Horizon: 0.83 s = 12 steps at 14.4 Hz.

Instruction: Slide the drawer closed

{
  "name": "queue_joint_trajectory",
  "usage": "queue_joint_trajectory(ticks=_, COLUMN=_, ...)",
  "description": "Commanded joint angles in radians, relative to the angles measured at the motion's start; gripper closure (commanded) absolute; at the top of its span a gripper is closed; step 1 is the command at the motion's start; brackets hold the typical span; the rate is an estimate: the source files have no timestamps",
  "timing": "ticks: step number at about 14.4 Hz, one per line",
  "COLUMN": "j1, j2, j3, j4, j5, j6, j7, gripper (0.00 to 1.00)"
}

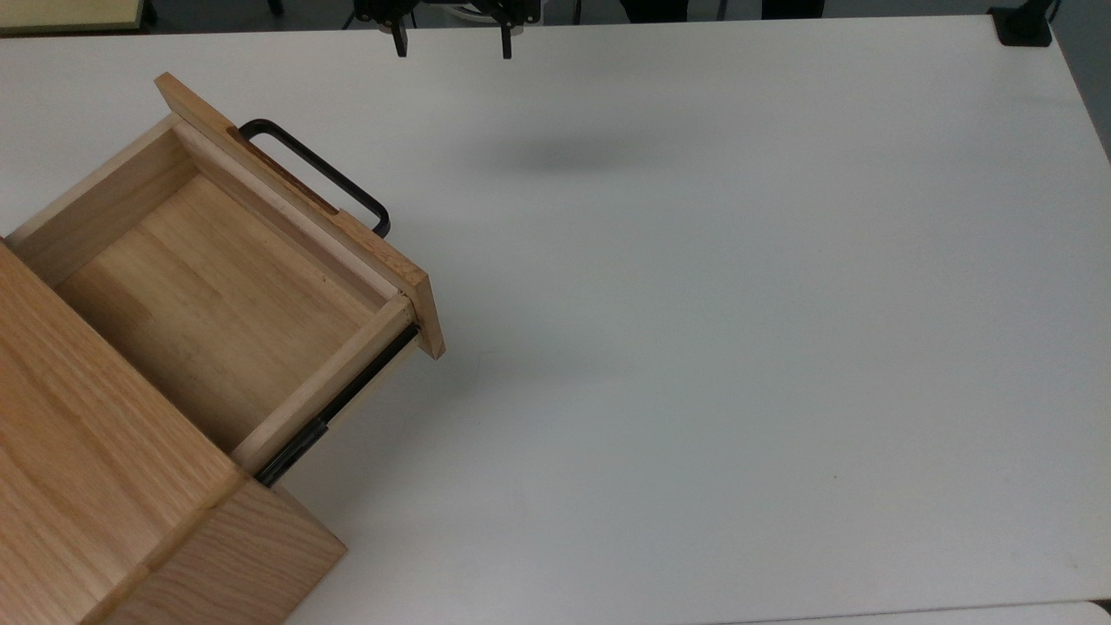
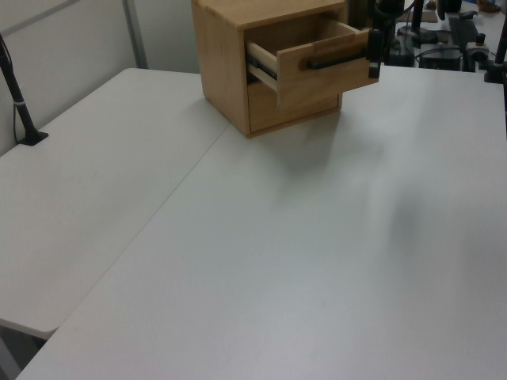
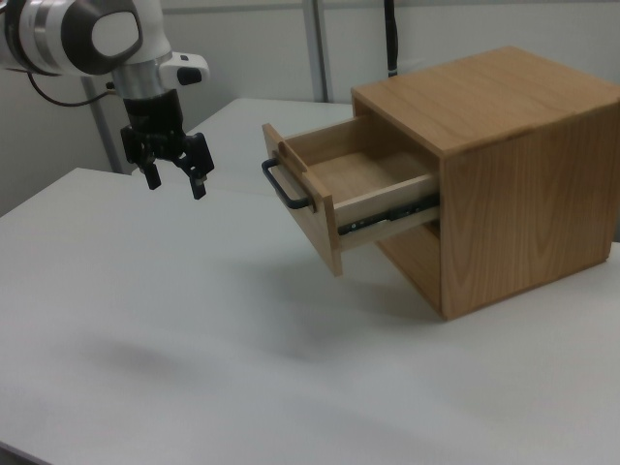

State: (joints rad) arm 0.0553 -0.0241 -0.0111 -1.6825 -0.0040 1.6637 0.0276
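The drawer [image 1: 208, 295] is pulled well out of the oak-grain cabinet [image 1: 78, 486] at the top view's left, and its inside is empty. Its flat front panel [image 1: 304, 213] carries a black U-shaped handle [image 1: 317, 169], and a black side rail [image 1: 338, 408] is exposed. My gripper [image 1: 452, 43] hangs open and empty at the top view's upper edge, apart from the handle and to its upper right. In the right view, the gripper [image 3: 175, 184] hovers above the table, left of the handle [image 3: 288, 189] and the drawer [image 3: 363, 179]. The left view shows the drawer [image 2: 325, 75] front-on.
The white table [image 1: 738, 347] stretches wide to the top view's right. A black clamp base [image 1: 1024, 26] sits at the far right corner. A black pole [image 2: 20, 103] stands at the left view's left edge. The table seam [image 2: 158, 214] runs diagonally in the left view.
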Motion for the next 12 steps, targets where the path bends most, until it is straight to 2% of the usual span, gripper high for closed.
queue_joint_trajectory(ticks=1, j1=0.0, j2=0.004, j3=0.003, j4=0.015, j5=-0.025, j6=-0.032, j7=0.009, gripper=0.0)
queue_joint_trajectory(ticks=10, j1=0.0, j2=0.006, j3=0.003, j4=0.012, j5=-0.025, j6=-0.027, j7=-0.003, gripper=0.02)
queue_joint_trajectory(ticks=11, j1=0.0, j2=0.006, j3=0.003, j4=0.01, j5=-0.025, j6=-0.027, j7=-0.014, gripper=0.21)
queue_joint_trajectory(ticks=12, j1=-0.002, j2=0.006, j3=0.003, j4=0.009, j5=-0.025, j6=-0.025, j7=-0.027, gripper=0.34)
